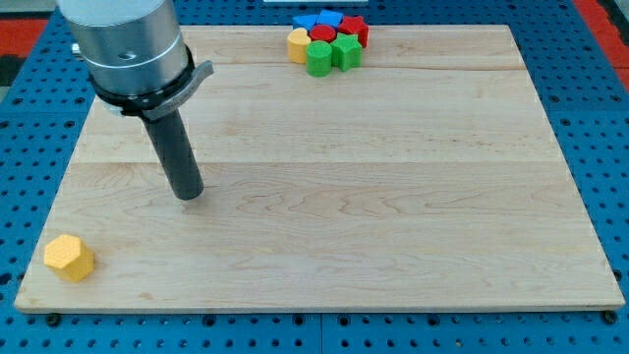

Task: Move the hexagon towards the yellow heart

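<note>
The arm is standing over the view's left part of the wooden desk [393, 197], its dark rod reaching down so that my tip [189, 195] is resting on bare wood. There is no gripper on this arm, so there is nothing to call wide, narrow or holding; the rod is simply ending in a blunt point.

The yellow hexagon [69, 258] is sitting alone near the view's bottom-left corner of the desk, well apart from everything else. My tip is hanging above and to the right of it in the view, clearly not touching it.

Far off at the view's top edge, a tight cluster of blocks is huddling together. The yellow heart [298, 43] is lying at the cluster's left end. Just beside it are a red round block [322, 35], a green cylinder [318, 59] and a green block [345, 52]. Behind those, a blue block [318, 20] is peeking out, with a red block [355, 28] at the right end; their exact shapes are hard to tell from here.
</note>
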